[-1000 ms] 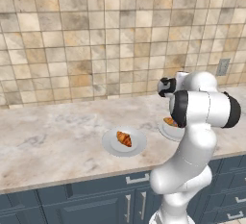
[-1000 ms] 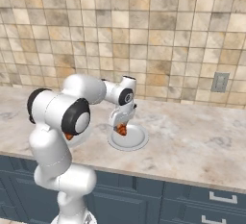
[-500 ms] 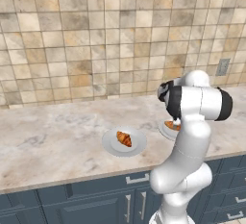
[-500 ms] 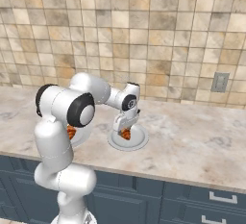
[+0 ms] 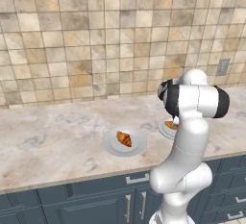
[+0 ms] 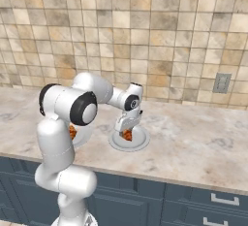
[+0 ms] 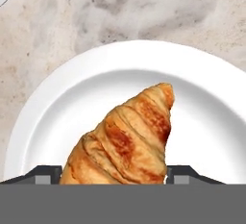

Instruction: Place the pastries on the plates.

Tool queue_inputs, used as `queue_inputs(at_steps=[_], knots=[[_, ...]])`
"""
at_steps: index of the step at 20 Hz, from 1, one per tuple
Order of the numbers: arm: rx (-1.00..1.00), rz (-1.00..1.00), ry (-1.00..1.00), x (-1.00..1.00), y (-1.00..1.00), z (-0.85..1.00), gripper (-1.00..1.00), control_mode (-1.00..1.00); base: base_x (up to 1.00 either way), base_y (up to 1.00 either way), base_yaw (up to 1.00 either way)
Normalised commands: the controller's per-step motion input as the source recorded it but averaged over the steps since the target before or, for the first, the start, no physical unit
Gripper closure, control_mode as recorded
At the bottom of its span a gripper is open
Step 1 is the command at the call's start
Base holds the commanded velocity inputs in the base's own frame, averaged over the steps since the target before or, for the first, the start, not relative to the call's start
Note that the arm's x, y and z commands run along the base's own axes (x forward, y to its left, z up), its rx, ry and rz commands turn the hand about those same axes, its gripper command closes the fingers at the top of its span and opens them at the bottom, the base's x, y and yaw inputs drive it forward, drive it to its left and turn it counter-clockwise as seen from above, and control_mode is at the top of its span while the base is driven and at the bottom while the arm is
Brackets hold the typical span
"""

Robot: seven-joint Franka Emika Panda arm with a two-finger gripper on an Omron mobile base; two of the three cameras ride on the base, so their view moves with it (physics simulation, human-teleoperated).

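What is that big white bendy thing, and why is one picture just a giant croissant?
The white thing is a robot arm standing in a pretend kitchen. Two pictures come from cameras behind it, one on each side. The third comes from a tiny camera on its hand, so things look huge there. On the stone counter sit two plates. The left plate already has a croissant on it. Over the other plate, the gripper holds the second croissant between its two small dark fingers. Its job is putting one pastry on each plate.
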Motion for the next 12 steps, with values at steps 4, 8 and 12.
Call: queue_inputs(at_steps=[4, 8, 12], knots=[[0.0, 0.0, 0.01, 0.0, 0.0, 0.0, -1.0, -1.0, 0.0, 0.0, 0.0], [0.0, 0.0, -0.09, -0.38, -0.06, 0.27, -1.0, -1.0, 0.0, 0.0, 0.0], [0.0, 0.0, -0.18, -0.49, -0.05, 0.53, -1.0, -1.0, 0.0, 0.0, 0.0]])
